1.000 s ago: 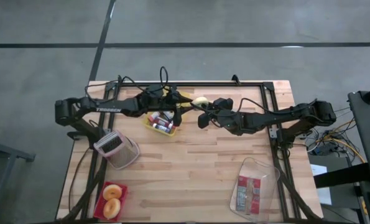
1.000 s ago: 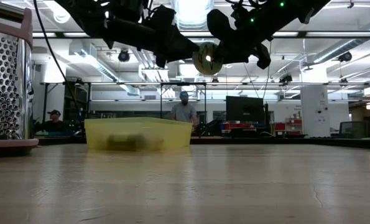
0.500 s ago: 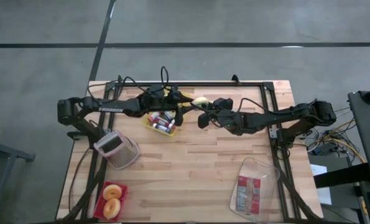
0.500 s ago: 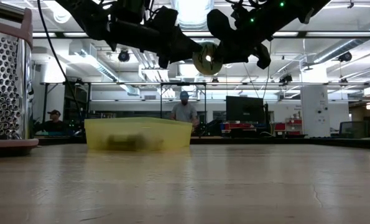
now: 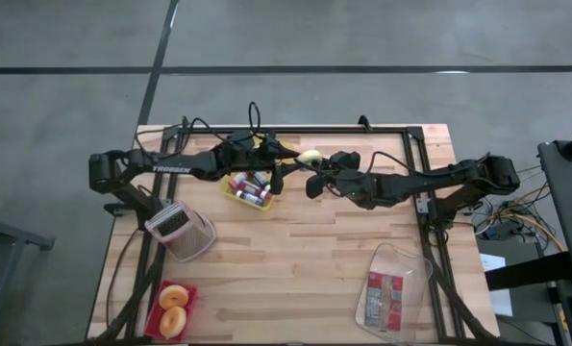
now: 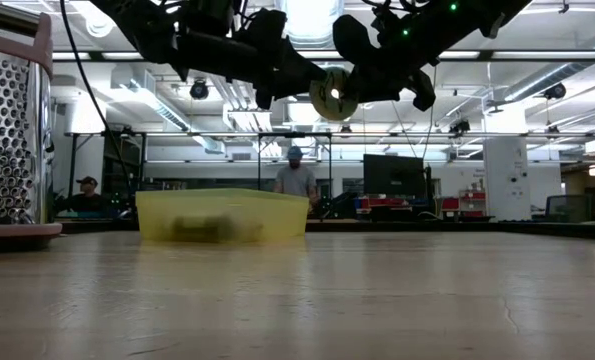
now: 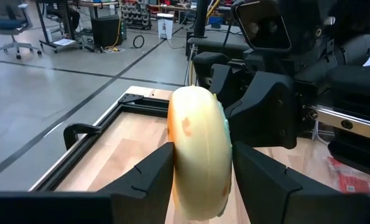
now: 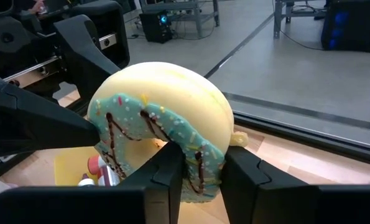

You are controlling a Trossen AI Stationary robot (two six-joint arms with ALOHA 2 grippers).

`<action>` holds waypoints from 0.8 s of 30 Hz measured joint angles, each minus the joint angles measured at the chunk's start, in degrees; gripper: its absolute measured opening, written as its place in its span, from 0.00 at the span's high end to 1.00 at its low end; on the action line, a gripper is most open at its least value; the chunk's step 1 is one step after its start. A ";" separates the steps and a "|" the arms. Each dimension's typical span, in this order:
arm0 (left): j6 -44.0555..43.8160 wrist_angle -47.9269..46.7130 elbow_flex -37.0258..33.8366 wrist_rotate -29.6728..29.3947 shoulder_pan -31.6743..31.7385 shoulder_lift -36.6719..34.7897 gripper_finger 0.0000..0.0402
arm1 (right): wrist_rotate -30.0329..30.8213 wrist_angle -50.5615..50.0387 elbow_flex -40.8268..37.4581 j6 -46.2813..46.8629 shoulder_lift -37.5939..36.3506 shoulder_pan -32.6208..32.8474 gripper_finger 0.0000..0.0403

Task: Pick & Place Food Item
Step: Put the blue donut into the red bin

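Observation:
A pale yellow donut (image 5: 310, 156) with teal icing and dark drizzle hangs in the air over the far middle of the table, just right of the yellow bin (image 5: 250, 189). My left gripper (image 5: 293, 163) reaches it from the left and my right gripper (image 5: 318, 173) from the right. Both are shut on it. In the low view the donut (image 6: 334, 93) shows high above the tabletop between the two dark hands. My left gripper pinches the donut between its two fingers across its thickness, one finger (image 7: 153, 171) on the plain face and the other on the iced face, low on the ring (image 7: 197, 186). Its fingers come about level from the table's left. The donut stands on edge, lifted clear. My right gripper pinches the donut's lower rim (image 8: 200, 177) between its two fingers, one finger (image 8: 166, 171) on the iced face and one on the plain side. Its fingers come from the table's right, slanting slightly down. The donut stands upright above them, clear of the table.
The yellow bin holds several small items. A metal grater (image 5: 180, 231) lies at the left, a red tray (image 5: 161, 322) with two donuts at the near left, a clear container (image 5: 406, 264) with a packet at the near right. People stand in the room beyond.

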 joint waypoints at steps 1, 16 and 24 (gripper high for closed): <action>0.00 0.00 0.00 0.03 0.00 0.00 0.58 | 0.00 0.01 0.00 0.00 0.00 0.00 0.80; 0.02 -0.50 0.00 0.20 0.00 0.00 0.72 | 0.02 0.01 0.00 0.00 0.00 0.00 0.82; 0.02 -0.50 -0.02 0.20 0.00 0.00 0.91 | 0.03 0.04 0.00 0.00 0.00 0.00 0.80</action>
